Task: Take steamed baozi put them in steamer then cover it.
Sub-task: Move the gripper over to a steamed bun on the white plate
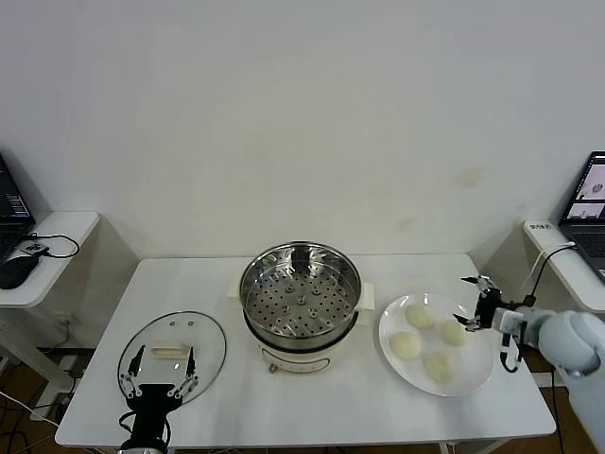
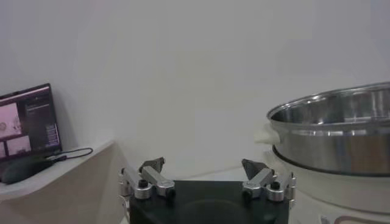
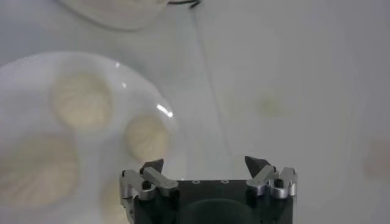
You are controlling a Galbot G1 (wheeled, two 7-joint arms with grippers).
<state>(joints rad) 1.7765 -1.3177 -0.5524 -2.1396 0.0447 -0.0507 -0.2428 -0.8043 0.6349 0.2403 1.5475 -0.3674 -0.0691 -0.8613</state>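
My right gripper (image 1: 479, 305) hangs with its jaws spread apart and nothing between them, at the far right rim of the white plate (image 1: 477, 376). Nearest to it lies one of the four steamed baozi (image 1: 454, 332), close below but not touched; the other three sit further in on the plate, all still unpicked. In the right wrist view the same baozi (image 3: 146, 137) shows near the plate's edge, off to one side of my jaws rather than between them.

My left gripper (image 1: 161, 378) waits, jaws also wide and empty, at the near left of the tabletop (image 1: 312, 402), over the near edge of the cover (image 1: 173, 355), which lies flat beside the steamer (image 1: 300, 295). The steamer stands open mid-tabletop, its perforated tray bare.

I judge this the approach to the first baozi. Next I should centre the right gripper over that bun, come down, and close gently, since it looks soft enough to dent.
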